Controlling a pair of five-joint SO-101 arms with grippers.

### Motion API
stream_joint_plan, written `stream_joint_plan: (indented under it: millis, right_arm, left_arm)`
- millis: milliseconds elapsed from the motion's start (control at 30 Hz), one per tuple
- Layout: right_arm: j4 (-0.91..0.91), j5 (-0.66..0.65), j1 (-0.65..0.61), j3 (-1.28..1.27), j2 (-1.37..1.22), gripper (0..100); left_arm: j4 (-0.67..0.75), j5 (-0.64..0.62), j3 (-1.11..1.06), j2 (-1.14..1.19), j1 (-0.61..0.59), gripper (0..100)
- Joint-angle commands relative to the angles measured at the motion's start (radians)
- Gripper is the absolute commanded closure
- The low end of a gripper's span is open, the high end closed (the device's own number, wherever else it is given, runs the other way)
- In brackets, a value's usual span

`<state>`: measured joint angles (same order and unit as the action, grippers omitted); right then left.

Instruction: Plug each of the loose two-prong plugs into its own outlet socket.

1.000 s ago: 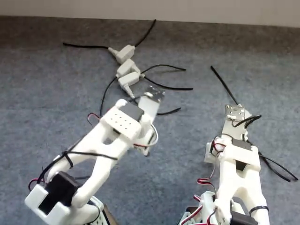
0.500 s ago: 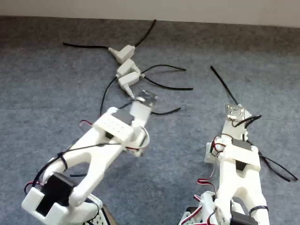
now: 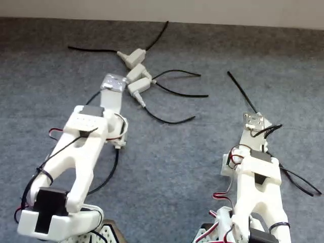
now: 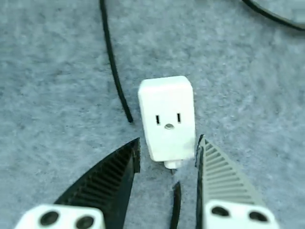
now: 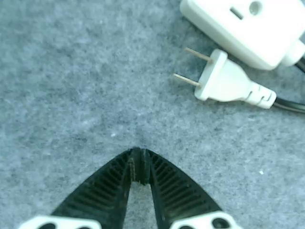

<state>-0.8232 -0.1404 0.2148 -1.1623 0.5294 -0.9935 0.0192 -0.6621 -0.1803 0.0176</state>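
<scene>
My left gripper (image 4: 167, 142) stands open, its jaws straddling the cord end of a white rectangular plastic outlet socket (image 4: 167, 117), which lies face up with empty slots on the grey felt-like table cover (image 4: 52, 95). If I close here, I judge I may pinch only the narrow neck and the socket's own black cord (image 4: 176, 202), and the block could pivot or squirt forward. A loose thin black cable (image 4: 113, 62) ends just beside one finger and could get caught. My right gripper (image 5: 140, 157) is closed on nothing, tips together over bare cover. Ahead of it lies a flat white two-prong plug (image 5: 224, 83), prongs bare, with a second white socket block (image 5: 248, 21) just beyond. Farther off, a cluster of white connector bodies (image 3: 135, 73) lies touching, cords crossing, so dragging one may tug the rest.
</scene>
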Motion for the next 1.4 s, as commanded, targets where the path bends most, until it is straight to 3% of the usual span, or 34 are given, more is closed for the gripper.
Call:
stream_joint_plan:
  millis: [0, 167, 433, 600, 833, 967, 1367]
  right_arm:
    - [0.012, 0.0, 0.007, 0.005, 0.027, 99.2]
    - [0.012, 0.0, 0.007, 0.005, 0.027, 99.2]
    - [0.012, 0.0, 0.007, 0.005, 0.027, 99.2]
    - [0.012, 0.0, 0.007, 0.005, 0.03, 99.2]
    - [0.012, 0.0, 0.01, 0.005, 0.031, 99.2]
    - [0.012, 0.0, 0.01, 0.005, 0.033, 99.2]
    - [0.012, 0.0, 0.01, 0.005, 0.03, 99.2]
  left_arm:
    - [0.012, 0.008, 0.041, -0.036, -0.042, 80]
    - [0.018, 0.005, 0.024, -0.015, -0.005, 80]
    - [0.149, 0.003, 0.031, 0.142, 0.004, 80]
    - [0.023, 0.003, 0.131, 0.211, 0.013, 80]
    - [-0.071, -0.002, 0.15, 0.216, 0.203, 80]
    - [-0.086, -0.095, 0.15, 0.153, 0.285, 86]
    - [-0.163, -0.104, 0.105, 0.033, 0.32, 90]
